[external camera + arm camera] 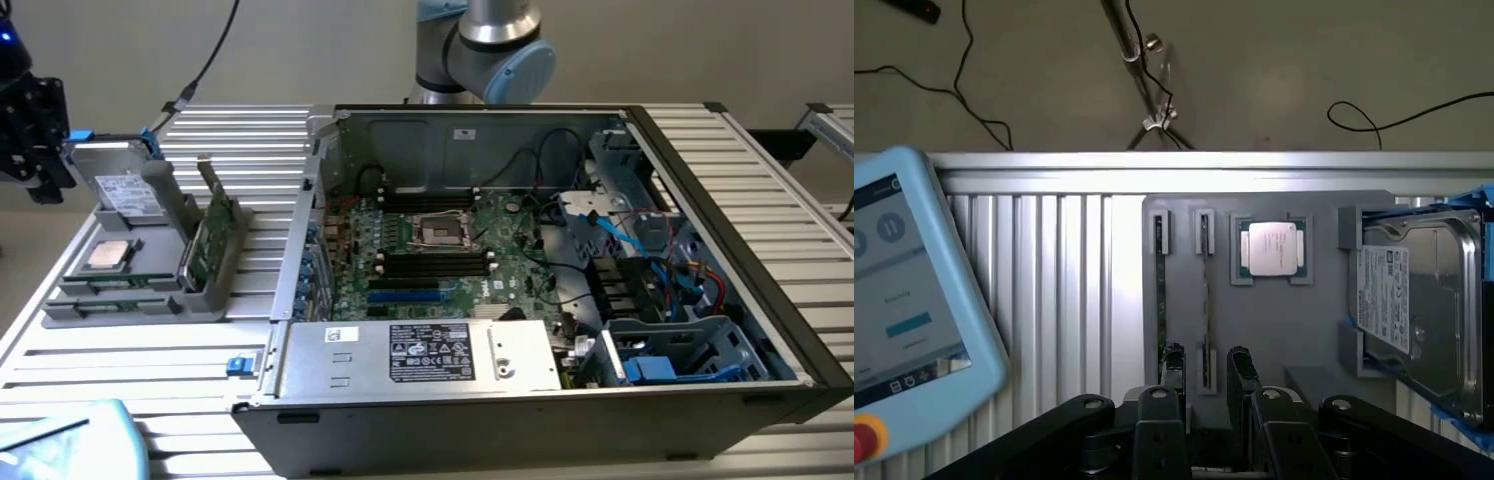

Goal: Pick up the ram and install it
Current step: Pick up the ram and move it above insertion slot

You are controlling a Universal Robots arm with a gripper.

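Two ram sticks stand on edge in the slots of a grey holder tray (134, 305) at the exterior view's left; a larger green expansion card faces the computer case. From above, the wrist view shows them as thin edges: one ram (1160, 290) and a second ram (1205, 290) beside it. My gripper (1207, 362) hovers above the tray, open. Its two dark fingers (1172, 362) stand apart on either side of the second stick's line, and nothing is held. The motherboard (441, 250) with its dark memory slots lies inside the open case.
The tray also holds a silver-topped processor chip (1272, 248) and a grey hard drive (1414, 300) with blue tabs. A blue teach pendant (904, 310) lies on the ribbed table. The case's power supply (427, 355), cables and drive cage (667, 350) crowd the motherboard's edges.
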